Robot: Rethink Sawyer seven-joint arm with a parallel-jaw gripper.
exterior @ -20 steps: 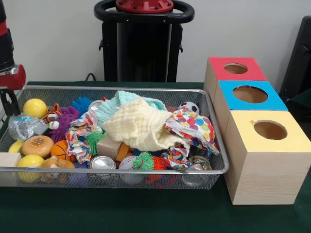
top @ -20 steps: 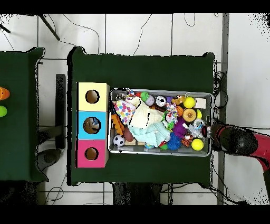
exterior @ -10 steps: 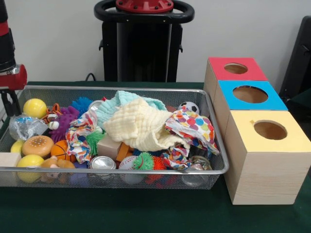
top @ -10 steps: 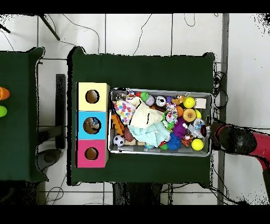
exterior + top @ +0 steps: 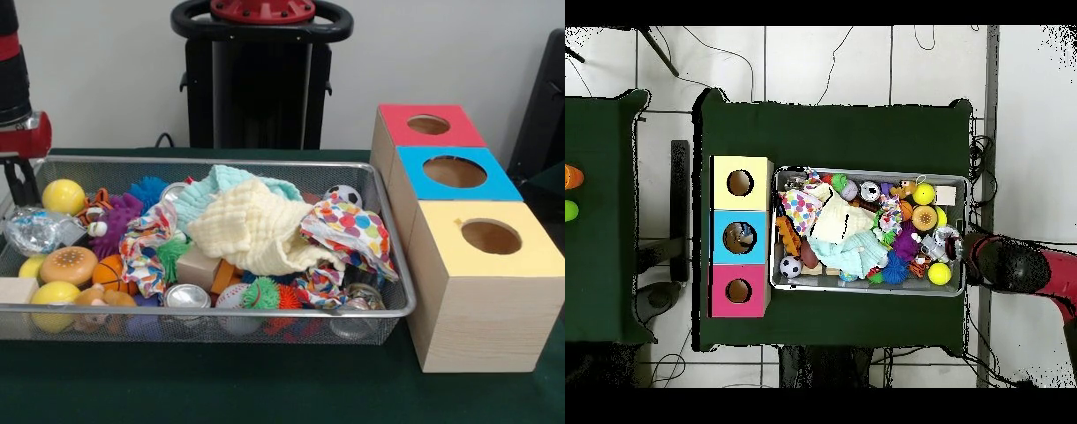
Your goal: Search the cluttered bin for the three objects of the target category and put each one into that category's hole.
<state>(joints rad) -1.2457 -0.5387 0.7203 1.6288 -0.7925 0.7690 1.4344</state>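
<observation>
The bin, a wide silver wire-mesh basket, holds a heap of toys and cloths; it also shows in the overhead view. Three wooden boxes with a hole in the top stand in a row beside it: red, blue and yellow. My gripper hangs at the bin's left end, just above a crumpled silver foil wad. In the overhead view my gripper is at the bin's right rim. I cannot tell whether it touches the wad.
A pale yellow cloth and a polka-dot cloth cover the middle of the heap. Around them lie yellow balls, a small soccer ball, a can and spiky balls. The robot pedestal stands behind.
The arm has risen slightly at the bin's left end. The silver foil wad has shifted a little toward the bin's left wall.
</observation>
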